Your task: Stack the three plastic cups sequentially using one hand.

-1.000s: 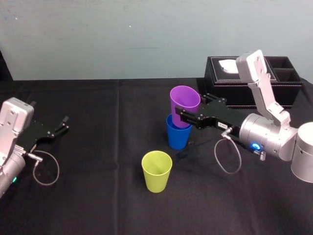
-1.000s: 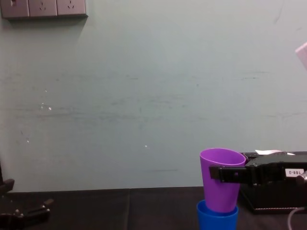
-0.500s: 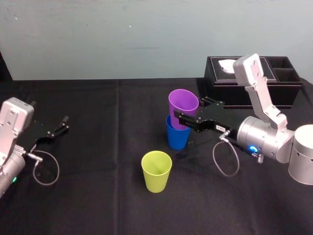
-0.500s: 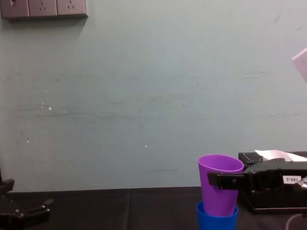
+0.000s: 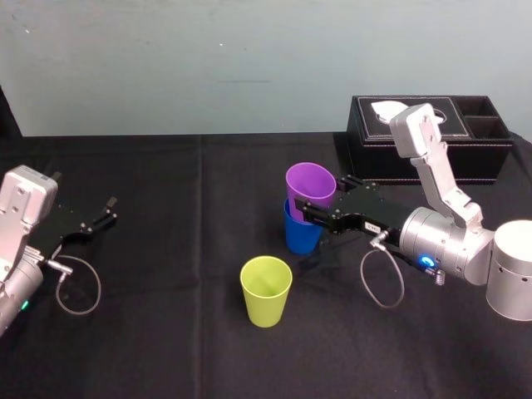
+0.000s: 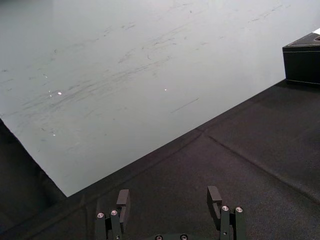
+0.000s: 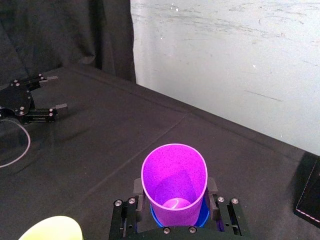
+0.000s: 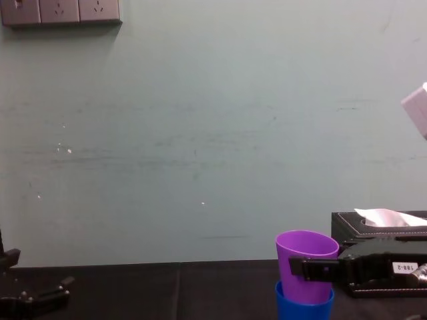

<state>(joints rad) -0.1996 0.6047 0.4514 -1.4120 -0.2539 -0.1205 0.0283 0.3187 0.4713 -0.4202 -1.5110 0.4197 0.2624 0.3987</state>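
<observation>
- right claw [image 5: 309, 209]: at centre of surface [image 5: 166, 332], reaching in from the right; fingers closed against both sides of purple cup [image 5: 310, 184], gripping it below the rim.
- purple cup: upright, mouth up, lower part nested inside blue cup [image 5: 299, 237].
- blue cup: standing on surface, left of black tissue box [image 5: 490, 154].
- yellow-green cup [image 5: 266, 289]: standing alone, nearer the robot, apart from the other two.
- left claw [image 5: 105, 211]: parked at far left of surface, fingers spread wide, holding nothing.
</observation>
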